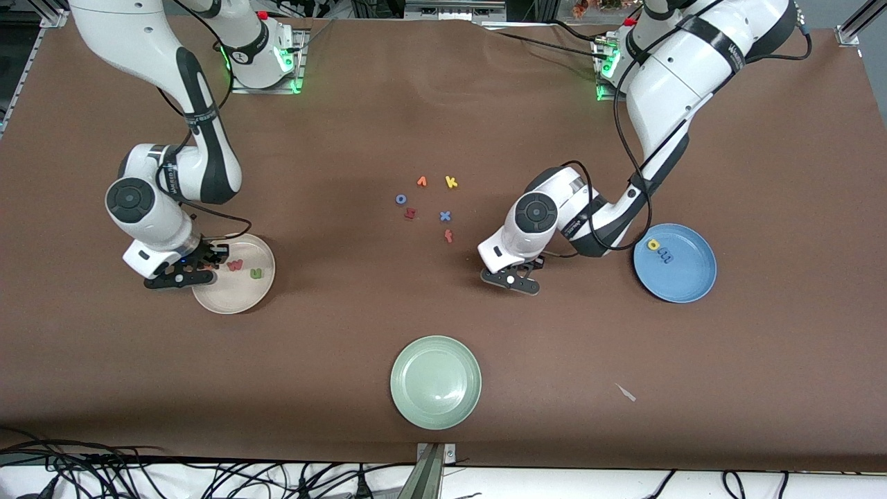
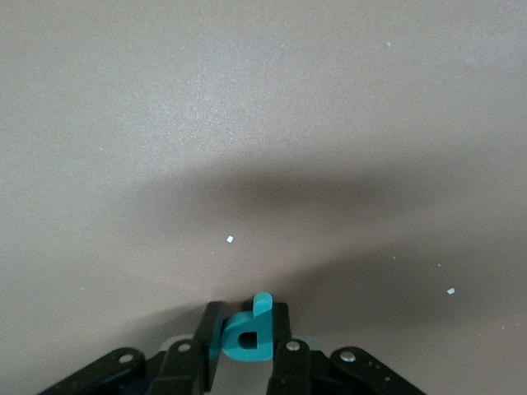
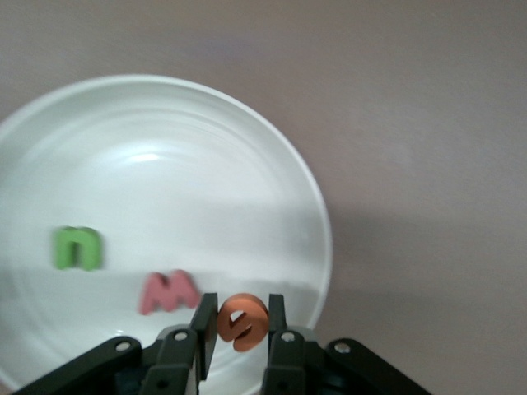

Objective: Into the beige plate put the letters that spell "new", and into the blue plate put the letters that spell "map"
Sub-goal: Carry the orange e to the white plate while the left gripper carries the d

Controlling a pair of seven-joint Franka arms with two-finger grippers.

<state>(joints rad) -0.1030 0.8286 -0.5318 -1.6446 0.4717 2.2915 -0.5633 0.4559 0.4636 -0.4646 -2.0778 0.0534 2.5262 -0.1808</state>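
Over the rim of the beige plate (image 1: 225,303), at the right arm's end of the surface, the right hand (image 3: 239,325) has its fingers pinching the orange "e" (image 3: 244,322) edge-on. That thin grip suits a flat foam letter, and holding it above the dish means a release would likely drop it inside. 2 of its set lie in the plate already: the green "n" (image 1: 257,274) and the salmon-pink "w" (image 1: 235,265), close beside each other but apart, so the "e" appears to be the last of "new".

Low over the bare brown surface (image 1: 554,360), between the loose letters and the blue plate (image 1: 682,287), the left hand (image 2: 247,337) is pressed shut on the teal "p" (image 2: 249,333), gripped by its edges with the stem poking out past the fingertips. Whether the letter is touching the cloth I cannot tell. The blue plate sits toward the left arm's end, just beside that arm's forearm in the front view, and carries the yellow "a" (image 1: 653,244) and the blue "m" (image 1: 666,258); the "p" looks to be the final letter of "map", needing only a short carry.

5 distractors lie mid-surface: a blue "o" (image 1: 400,199), an orange "v" (image 1: 421,181), a yellow "k" (image 1: 451,182), a blue "x" (image 1: 445,216) and a red "f" (image 1: 449,236), plus a dark red piece (image 1: 410,213) I cannot read. The pale green plate (image 1: 436,382) lies nearer the front camera. None of these lies between the left hand and the blue plate; the main hazard is the left arm's own elbow hanging close to that plate's rim.
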